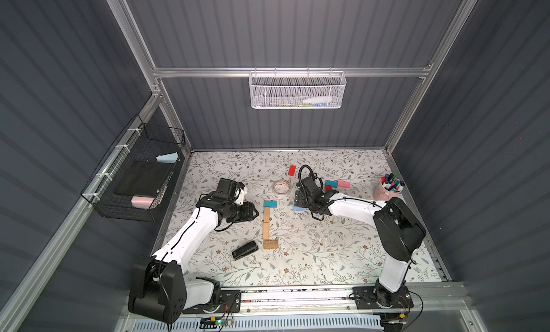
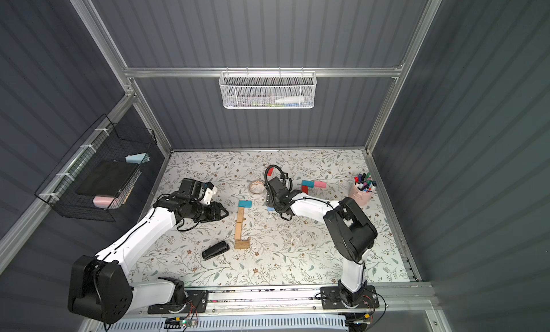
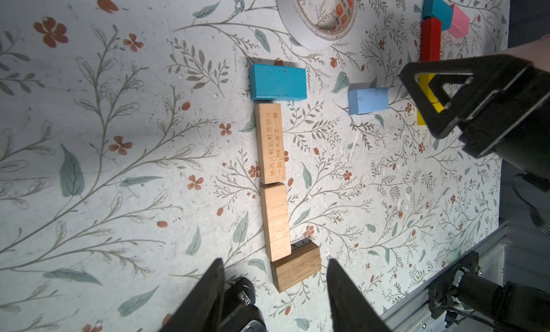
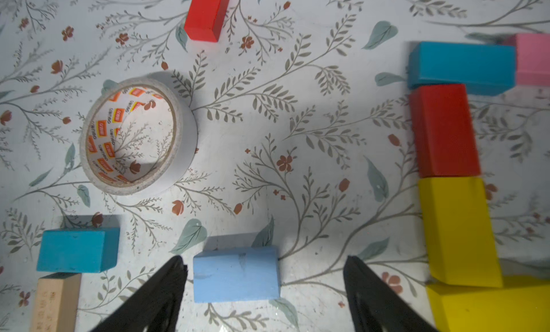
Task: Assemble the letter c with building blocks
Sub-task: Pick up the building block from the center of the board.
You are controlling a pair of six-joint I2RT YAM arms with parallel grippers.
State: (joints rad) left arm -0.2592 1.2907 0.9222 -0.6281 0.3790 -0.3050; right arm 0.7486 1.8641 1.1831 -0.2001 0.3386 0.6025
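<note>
Your left gripper [image 3: 275,260] is hovering just left of the tan column [image 3: 269,143], jaws partly apart and gripping nothing; that column is lying end to end, meeting a teal block [image 3: 278,81] at its far end. Your right gripper [image 4: 264,257] is standing wide open astride the light blue block [image 4: 236,274], not squeezing it. Further right, a red block [image 4: 443,131] and a yellow block [image 4: 458,229] are lying in line.

Both top views: high up at front edge, tilted down toward back wall [image 1: 282,122], taking in whole surface [image 1: 327,256], edge to edge. Wrist cams hang close over it, looking down; both catch tape [image 3: 297,32] & lt-blue block [image 4: 236,274].
</note>
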